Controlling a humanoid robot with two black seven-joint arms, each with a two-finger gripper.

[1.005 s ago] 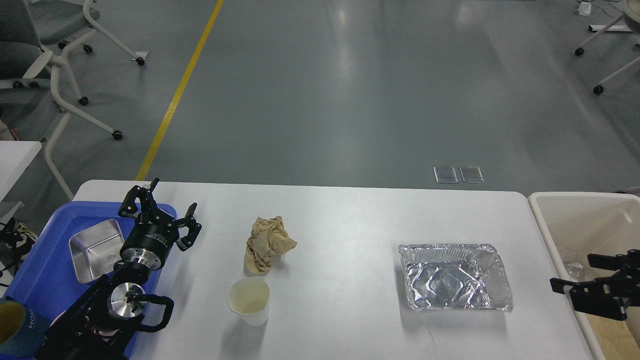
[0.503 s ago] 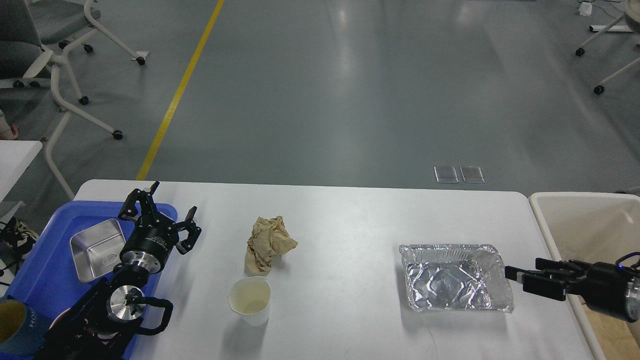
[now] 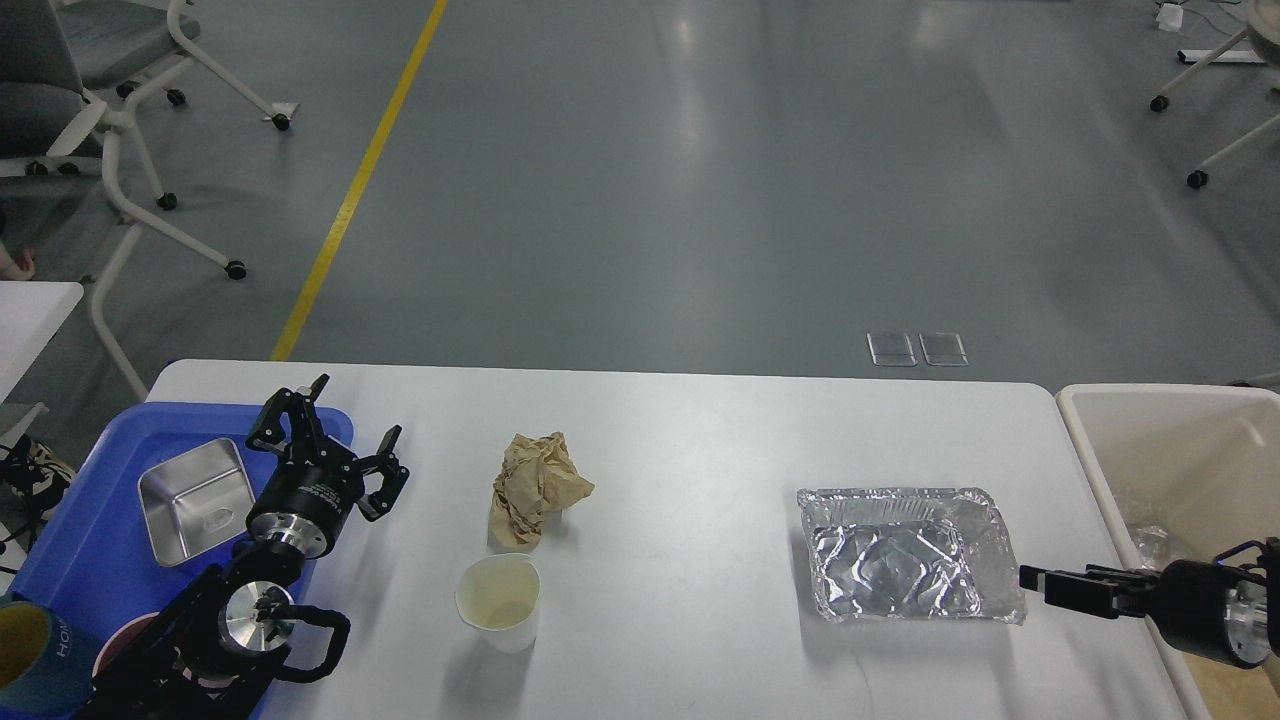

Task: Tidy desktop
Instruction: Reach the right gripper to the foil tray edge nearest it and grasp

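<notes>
The white desktop (image 3: 700, 440) holds a crumpled brown paper ball (image 3: 535, 485), a white paper cup (image 3: 497, 595) standing upright in front of it, and a crinkled foil tray (image 3: 905, 555) at the right. My left gripper (image 3: 345, 428) is open and empty, above the right edge of the blue tray (image 3: 80, 560). My right gripper (image 3: 1045, 585) points left, low over the desktop, its tips just at the foil tray's right rim. It is seen side-on and dark, so I cannot tell its fingers apart.
The blue tray holds a square steel container (image 3: 190, 500), a cup with a yellow inside (image 3: 25, 655) and a dark red item (image 3: 120, 650). A cream bin (image 3: 1170, 450) with some clear rubbish stands off the desktop's right end. Wheeled chairs stand on the floor beyond.
My right gripper has swung left from over the cream bin to the foil tray's right rim and turned side-on. My left gripper has shifted slightly down and to the right.
</notes>
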